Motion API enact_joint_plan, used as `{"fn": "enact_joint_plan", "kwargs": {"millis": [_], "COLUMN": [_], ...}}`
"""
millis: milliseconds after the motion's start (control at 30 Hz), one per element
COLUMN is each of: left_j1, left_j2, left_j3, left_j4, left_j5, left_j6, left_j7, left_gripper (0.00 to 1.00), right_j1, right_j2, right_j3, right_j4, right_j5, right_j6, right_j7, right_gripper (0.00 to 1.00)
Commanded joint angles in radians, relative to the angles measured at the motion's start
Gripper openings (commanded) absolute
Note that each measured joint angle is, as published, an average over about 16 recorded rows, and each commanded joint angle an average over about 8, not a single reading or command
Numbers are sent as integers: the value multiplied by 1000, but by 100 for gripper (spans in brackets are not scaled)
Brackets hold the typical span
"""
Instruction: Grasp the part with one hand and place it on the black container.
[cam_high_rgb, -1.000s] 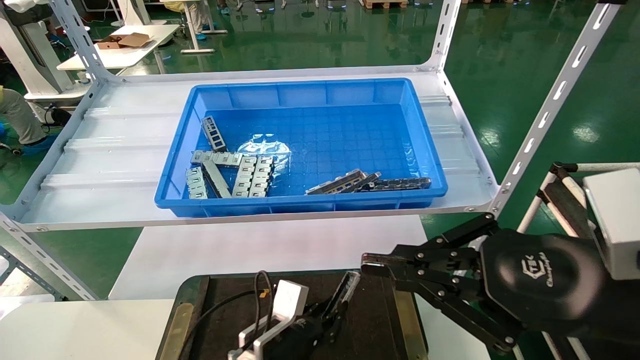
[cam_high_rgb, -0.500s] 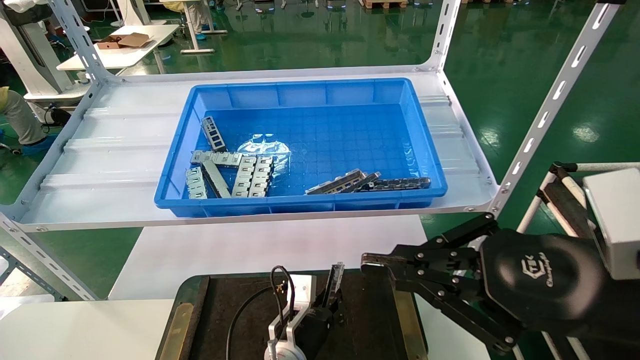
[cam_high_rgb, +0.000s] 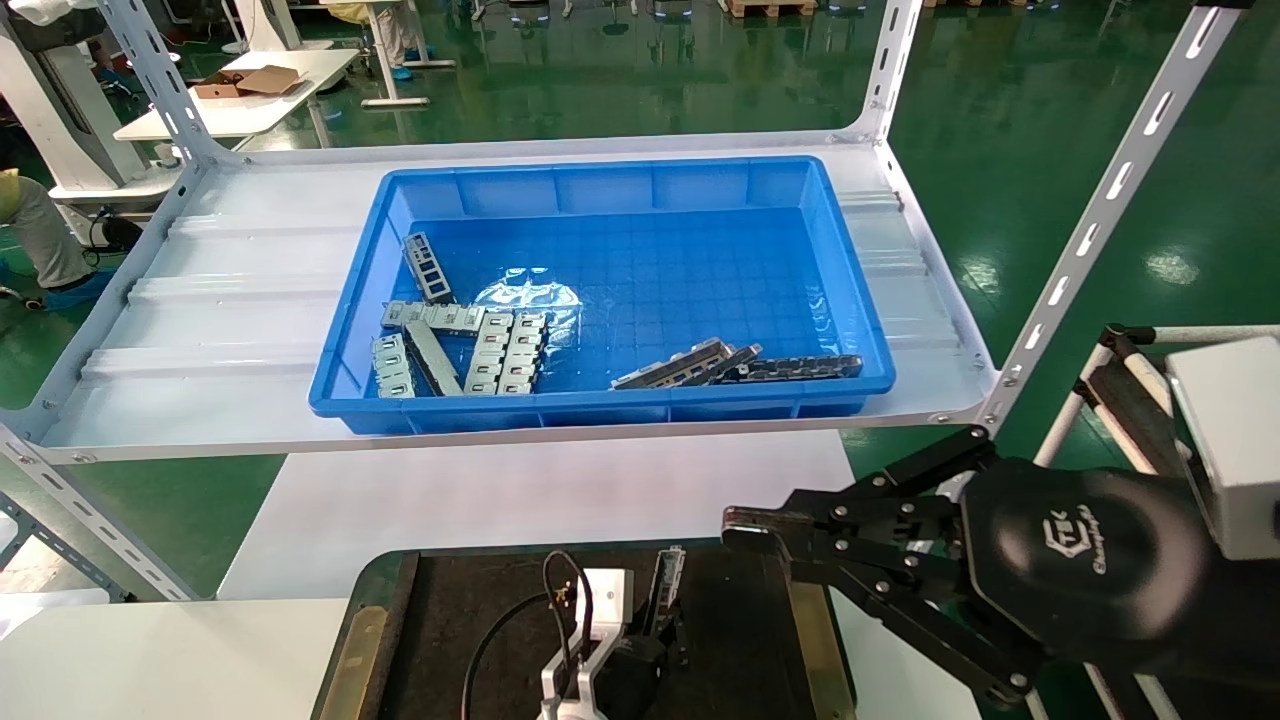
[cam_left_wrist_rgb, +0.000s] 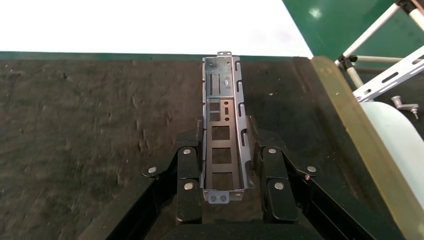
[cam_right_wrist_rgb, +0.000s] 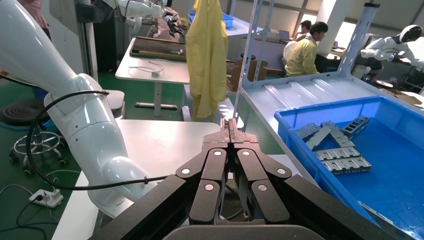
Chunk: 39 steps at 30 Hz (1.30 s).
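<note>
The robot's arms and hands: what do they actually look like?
Each hand is a black claw of jointed link fingers with silver rivets. The right hand has a rounded black body with an embossed logo and a white box behind it. The left hand hangs from a glossy white arm trailed by a looped black cable.

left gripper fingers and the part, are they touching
Touching. The left wrist view shows the left gripper with a finger pressed against each long side of the part, no gap, above the black container.
</note>
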Motion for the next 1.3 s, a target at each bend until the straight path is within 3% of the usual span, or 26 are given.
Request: {"fn": "enact_joint_plan", "kwargs": {"millis": [33,433,500,700,767,1300], "left_j1": [0,-8,-9,-14,-17,-39], "left_j2": [1,7,7,8,8,7], "left_j3": [9,52,59,82,89,133], "left_j4": [2,2,0,-5,-6,-20], "left_j5": [-5,-30,-33,-39,-39,-23], "left_j6": [-7,-55,-63,-75,-77,-94], "left_j7": [-5,-55,-65,-91,-99,-146], "left_gripper": [0,3,17,89,100,100], "right_j1": [0,0,0,0,0,0], "right_j2": [0,0,0,0,0,1], "right_j3": [0,0,-1,-1,-1,-1], "right_j4": [0,0,0,0,0,0], "right_j5": [0,0,0,0,1,1], "right_j6": [0,0,0,0,0,1], "right_j7": [0,0,0,0,0,-1], "right_gripper": [0,2,17,90,100,100]}}
